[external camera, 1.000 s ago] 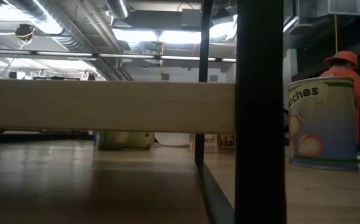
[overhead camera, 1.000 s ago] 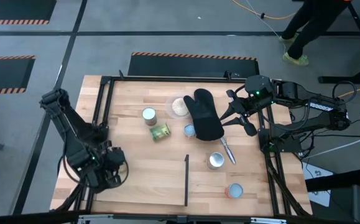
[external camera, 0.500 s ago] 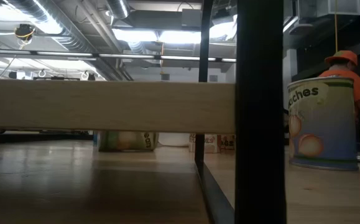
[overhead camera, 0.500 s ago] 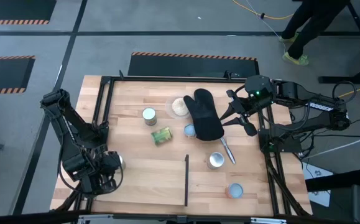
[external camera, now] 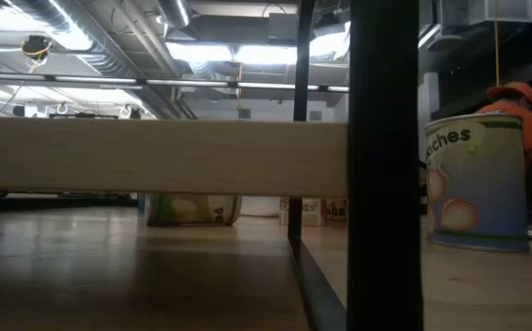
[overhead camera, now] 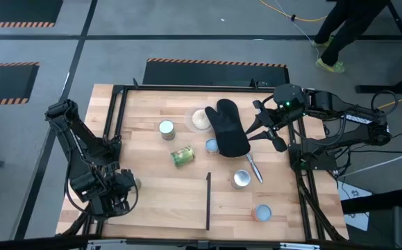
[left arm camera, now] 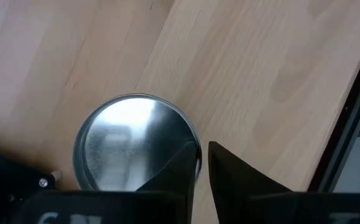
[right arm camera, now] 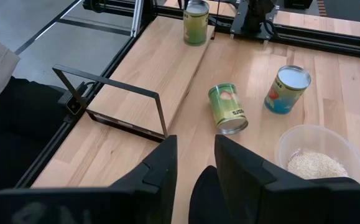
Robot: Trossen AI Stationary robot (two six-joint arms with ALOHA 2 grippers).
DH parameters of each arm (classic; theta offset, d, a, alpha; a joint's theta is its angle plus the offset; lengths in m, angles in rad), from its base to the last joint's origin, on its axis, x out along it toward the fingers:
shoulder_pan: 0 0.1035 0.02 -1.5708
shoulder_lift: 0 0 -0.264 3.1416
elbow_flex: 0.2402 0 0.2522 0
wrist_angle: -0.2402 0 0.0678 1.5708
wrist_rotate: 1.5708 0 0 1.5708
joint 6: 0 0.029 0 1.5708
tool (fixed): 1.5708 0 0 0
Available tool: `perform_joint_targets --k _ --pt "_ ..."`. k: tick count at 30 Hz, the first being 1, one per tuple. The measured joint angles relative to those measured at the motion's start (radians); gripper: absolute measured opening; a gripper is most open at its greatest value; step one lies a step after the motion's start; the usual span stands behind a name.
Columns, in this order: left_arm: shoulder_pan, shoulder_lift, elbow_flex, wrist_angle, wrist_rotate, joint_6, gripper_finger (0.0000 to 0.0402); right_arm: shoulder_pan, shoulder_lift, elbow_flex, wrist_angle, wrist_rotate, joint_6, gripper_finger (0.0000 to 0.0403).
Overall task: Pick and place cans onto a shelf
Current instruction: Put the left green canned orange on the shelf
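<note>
Dark left gripper (overhead camera: 121, 194) points down over a silvery-topped can (left arm camera: 133, 146).

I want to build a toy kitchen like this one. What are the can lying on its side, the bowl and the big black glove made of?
The tipped green-labelled can looks like metal: shiny silvery rim, wrapped in a glossy printed label, probably paper. The shallow clear bowl seems plastic, maybe glass, since the table shows through its wall. The black oven mitt looks like soft matte cloth, without shine.
</note>
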Motion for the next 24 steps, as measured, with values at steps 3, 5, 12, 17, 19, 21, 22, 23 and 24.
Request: perform_joint_targets --k 3,5,12,17,19,21,22,23,24 --pt "0.000 0.000 0.000 0.000 0.001 0.000 0.0043 0.000 0.000 0.000 0.000 0.000 0.000 0.0112" --pt "0.000 0.000 0.000 0.000 0.001 0.005 0.0044 0.000 0.000 0.000 0.000 0.000 0.000 0.0112" --pt "0.000 0.000 0.000 -0.001 0.001 0.001 0.0045 0.000 0.000 0.000 0.000 0.000 0.000 0.0112" --pt "0.000 0.000 0.000 -0.001 0.001 0.000 0.0063 0.000 0.000 0.000 0.000 0.000 0.000 0.0112" --pt "0.000 0.000 0.000 -0.001 0.002 0.000 0.0069 0.000 0.000 0.000 0.000 0.000 0.000 0.0112" --pt "0.000 0.000 0.000 -0.001 0.002 0.000 0.0074 0.000 0.000 0.000 0.000 0.000 0.000 0.0112" --pt "0.000 0.000 0.000 -0.001 0.002 0.001 0.0076 0.000 0.000 0.000 0.000 0.000 0.000 0.0112" --pt "0.000 0.000 0.000 -0.001 0.002 0.004 0.0077 0.000 0.000 0.000 0.000 0.000 0.000 0.0112" --pt "0.000 0.000 0.000 -0.002 0.002 0.008 0.0078 0.000 0.000 0.000 0.000 0.000 0.000 0.0112"
